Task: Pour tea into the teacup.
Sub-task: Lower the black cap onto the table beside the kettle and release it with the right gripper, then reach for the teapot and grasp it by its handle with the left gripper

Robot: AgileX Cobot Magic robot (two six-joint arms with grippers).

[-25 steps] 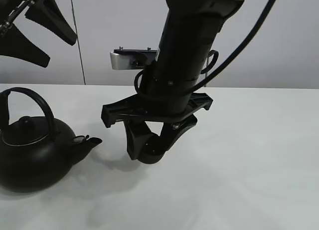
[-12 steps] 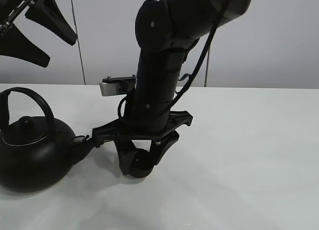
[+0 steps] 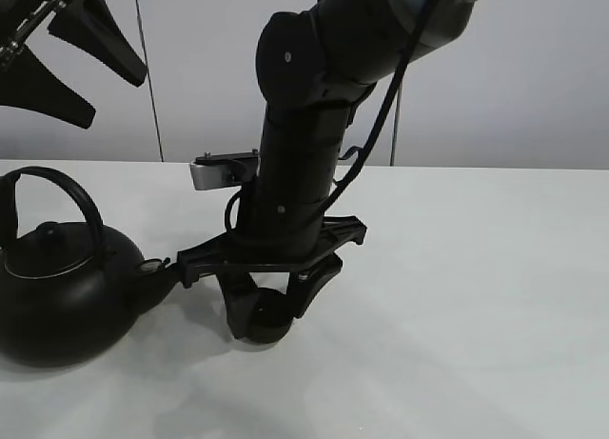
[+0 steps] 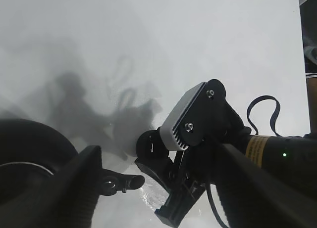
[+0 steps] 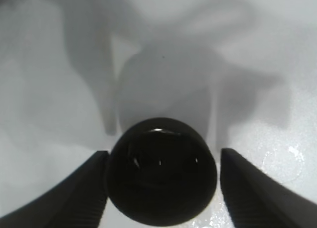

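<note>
Showing the teacup (image 5: 162, 178), small, round and matte black, down at the white table (image 3: 476, 315), just right of the teapot's spout; whether its base is touching the surface being hard to tell. Clasping it with the right gripper (image 3: 271, 315), dark fingers (image 5: 257, 193) closed in snugly against both sides. Catching a few glints inside the cup in the right wrist view, yet too dark for telling whether any liquid is lying there. Hiding much of the cup from the high camera behind those fingers and the thick black arm (image 3: 304, 153) above. Placing the round black teapot (image 3: 57, 296) at the left, handle arching upright, its far side being cut off by the frame. Hanging the left gripper (image 3: 114, 98) high at top left, fingers spread wide, holding nothing. Closing behind with a pale grey wall (image 3: 523, 77).
</note>
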